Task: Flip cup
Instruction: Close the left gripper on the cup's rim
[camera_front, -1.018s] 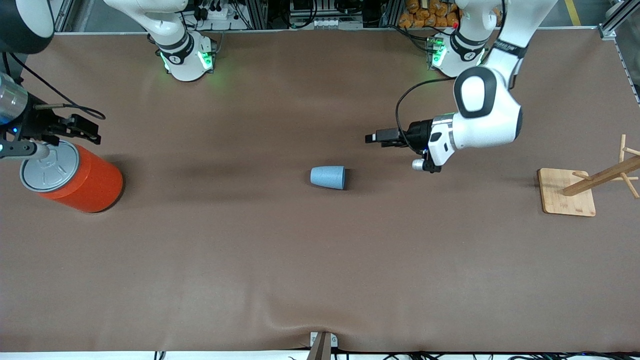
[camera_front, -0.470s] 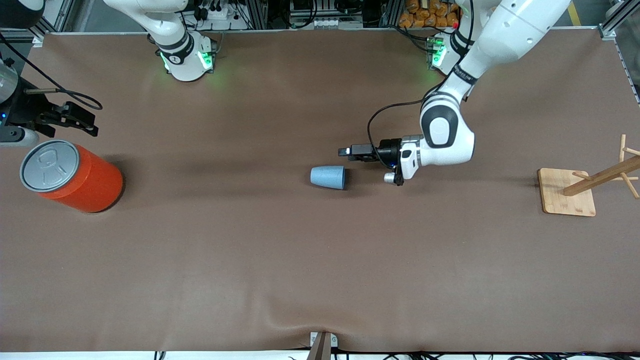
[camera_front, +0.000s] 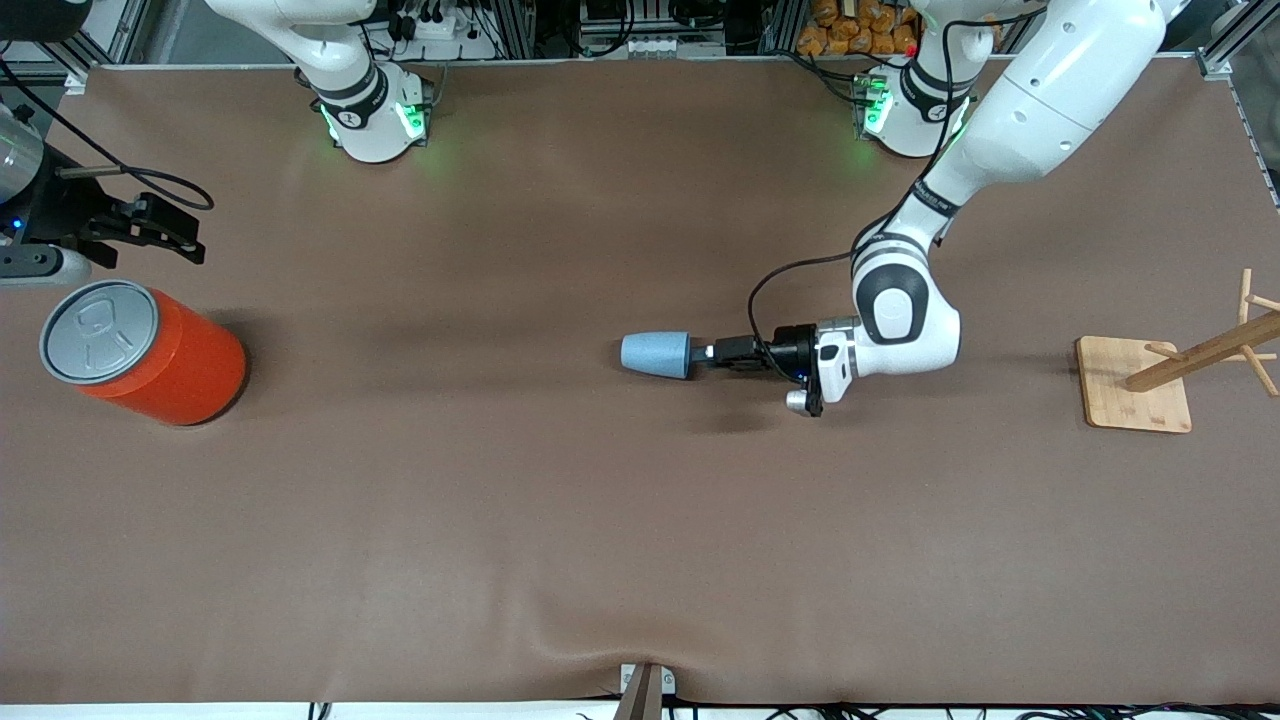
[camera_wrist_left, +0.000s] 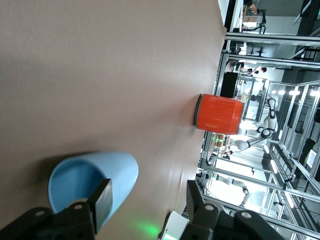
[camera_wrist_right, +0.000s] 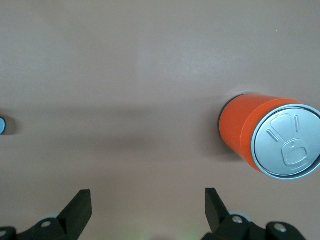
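Cup lies on its side mid-bench. Left gripper at its mouth — jaws spread, one inside the rim, none pinching yet. Right gripper waits beside the orange can, jaws spread.

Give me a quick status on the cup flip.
Left gripper at the cup's open mouth, one finger inside the rim, not clamped. Cup on its side, mid-table. Right gripper open above the orange can, waiting. Nothing in the way.

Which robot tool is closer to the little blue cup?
Left. The left tool is right at the cup's open end, one finger inside the rim. The right tool hangs at the right arm's end of the table, beside the orange can.
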